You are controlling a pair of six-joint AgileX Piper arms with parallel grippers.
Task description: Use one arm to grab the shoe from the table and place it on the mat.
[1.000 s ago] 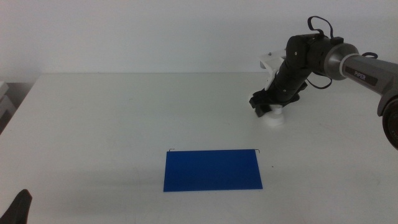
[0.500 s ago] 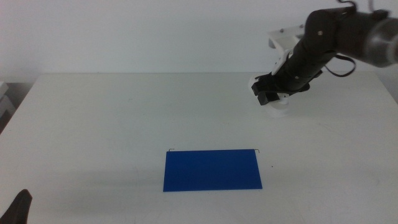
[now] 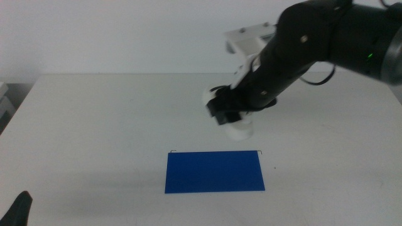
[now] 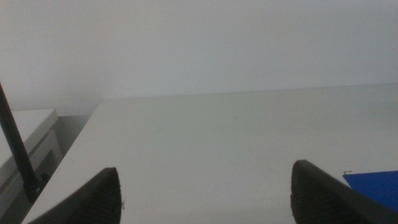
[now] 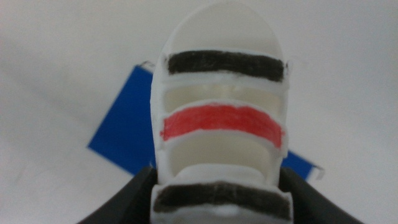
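The right tool [image 3: 227, 114], at the end of the black arm [image 3: 295, 50] coming in from the right, is clenched on the shoe [image 3: 239, 130], holding it clear of the white bench [image 3: 94, 125]. In the middle view the shoe's white sole hangs just below the tool, w/ the blue mat [image 3: 215, 171] lying flat on the bench below and slightly left of it, apart from it. In the right wrist view the shoe [image 5: 221, 118] fills the space between the two dark jaws, which press its sides near the heel end; a black strap crosses the toe, a red strap the middle, another black strap sits nearest the tool. The mat [image 5: 124, 127] shows behind the shoe, its corners sticking out on both sides. The left tool [image 3: 17, 210] waits at the near left corner of the bench, only a dark tip showing in the middle view; in the left wrist view its jaws stand wide apart, released, w/ bare bench [image 4: 205, 149] between them and a corner of the mat [image 4: 373, 185] just beside one jaw.
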